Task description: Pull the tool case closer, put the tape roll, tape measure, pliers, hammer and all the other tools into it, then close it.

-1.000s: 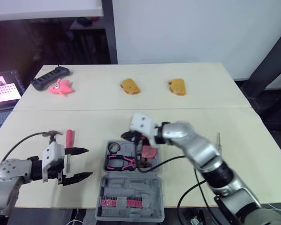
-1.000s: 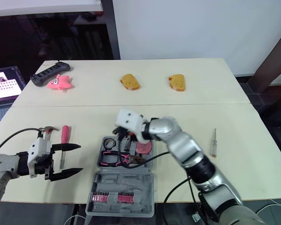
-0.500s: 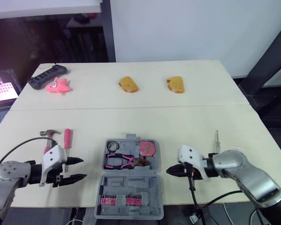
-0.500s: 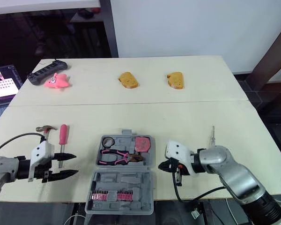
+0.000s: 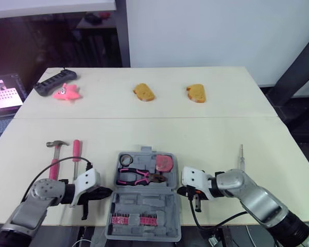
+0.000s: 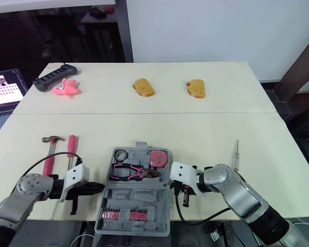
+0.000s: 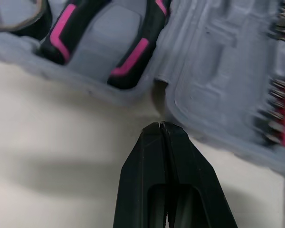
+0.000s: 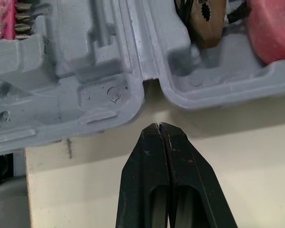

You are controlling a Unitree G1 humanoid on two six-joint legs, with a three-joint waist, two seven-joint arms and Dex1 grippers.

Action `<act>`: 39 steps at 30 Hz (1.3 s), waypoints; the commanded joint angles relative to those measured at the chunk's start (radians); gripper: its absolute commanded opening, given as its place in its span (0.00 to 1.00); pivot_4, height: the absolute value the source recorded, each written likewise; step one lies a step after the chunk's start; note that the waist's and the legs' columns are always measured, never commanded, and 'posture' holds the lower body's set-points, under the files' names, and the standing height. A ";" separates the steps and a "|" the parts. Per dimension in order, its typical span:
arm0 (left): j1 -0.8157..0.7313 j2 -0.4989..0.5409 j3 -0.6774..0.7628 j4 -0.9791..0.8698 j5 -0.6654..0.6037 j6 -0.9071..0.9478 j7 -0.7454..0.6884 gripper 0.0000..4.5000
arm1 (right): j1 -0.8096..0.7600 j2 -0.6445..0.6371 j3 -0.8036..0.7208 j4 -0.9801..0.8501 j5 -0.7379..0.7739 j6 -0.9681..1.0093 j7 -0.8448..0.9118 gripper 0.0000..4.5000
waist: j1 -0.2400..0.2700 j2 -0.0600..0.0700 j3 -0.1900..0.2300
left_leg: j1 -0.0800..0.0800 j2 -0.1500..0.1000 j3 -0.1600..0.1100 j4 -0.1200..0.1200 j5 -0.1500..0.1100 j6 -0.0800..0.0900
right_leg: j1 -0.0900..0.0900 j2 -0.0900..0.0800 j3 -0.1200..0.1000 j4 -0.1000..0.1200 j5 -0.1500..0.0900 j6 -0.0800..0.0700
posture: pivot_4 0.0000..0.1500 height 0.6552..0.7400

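Grey plastic is what both arms are aimed at: the tool case (image 5: 144, 206) lies open at the table's (image 5: 206, 134) near edge, and its lid half appears to hang slightly past that edge. Your left gripper (image 7: 160, 124) has its fingers pressed together with nothing between them, tips just off the hinge notch on the case's left side. The right gripper (image 8: 158, 126) is pressed together the same way at the notch on the right. The pliers (image 5: 136, 176), tape roll (image 5: 125, 160) and tape measure (image 5: 164, 163) lie in the tray half. The hammer (image 5: 54, 157) and the pink-handled screwdriver (image 5: 76, 150) lie on the table to the left, and a thin screwdriver (image 5: 241, 154) lies well off to the right. The main risk, as I judge it, is drawing the case any nearer to you, since the overhanging lid could tip it off the table. Pointed tips also give you little purchase, so one may slip out of its notch and skate across the plastic. If one arm pushes harder, the case will swing round and may jolt the loose tools out of their seats. Don't fold the lid yet, or three tools get left outside.
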 commanded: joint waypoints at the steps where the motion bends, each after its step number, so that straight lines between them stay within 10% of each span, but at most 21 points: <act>1: -0.036 -0.037 -0.055 0.028 0.037 0.001 0.023 0.01 | -0.049 0.045 0.031 -0.016 -0.018 0.024 -0.016 0.00 | 0.004 0.001 0.000 | 0.000 0.000 0.000 0.000 0.000 0.000 | 0.000 0.000 0.000 0.000 0.000 0.000 | 1.00 1.00; 39: -0.401 -0.209 -0.080 0.490 0.158 -0.195 0.033 0.01 | -0.239 0.201 0.017 0.225 -0.101 0.048 -0.070 0.00 | 0.014 0.003 -0.002 | 0.016 -0.001 -0.001 0.000 0.001 -0.001 | 0.016 0.000 0.000 0.000 0.001 0.000 | 1.00 1.00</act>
